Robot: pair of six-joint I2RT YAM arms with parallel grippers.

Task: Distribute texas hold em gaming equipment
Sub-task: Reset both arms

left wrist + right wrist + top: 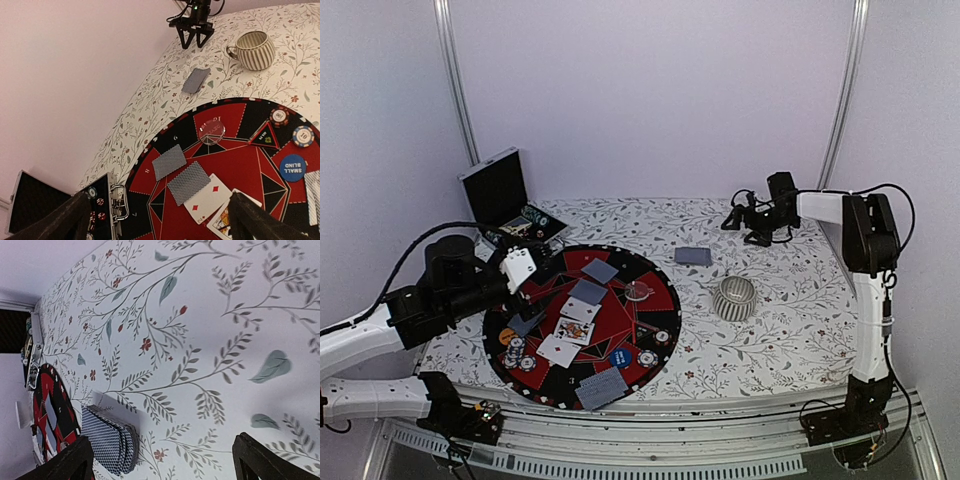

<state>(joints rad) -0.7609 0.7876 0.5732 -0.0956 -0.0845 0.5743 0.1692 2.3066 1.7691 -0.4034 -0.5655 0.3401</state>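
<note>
A round red and black poker mat (665, 318) holds face-down cards (169, 161), a two of diamonds (207, 197), a clear disc (212, 131), a blue small-blind disc (293, 167), an orange disc (507, 337) and striped chips (303, 136). A grey-blue deck (693, 256) lies on the floral cloth beyond the mat, slightly fanned in the right wrist view (110, 445). My left gripper (162, 220) hovers open over the mat's left side (542, 280), holding nothing. My right gripper (165, 462) is open and empty above the cloth, right of the deck (745, 230).
A ribbed silver cup (733, 297) stands upright right of the mat. An open black case (500, 195) with chips in it stands at the back left. Another fanned stack of cards (602, 388) rests on the mat's near edge.
</note>
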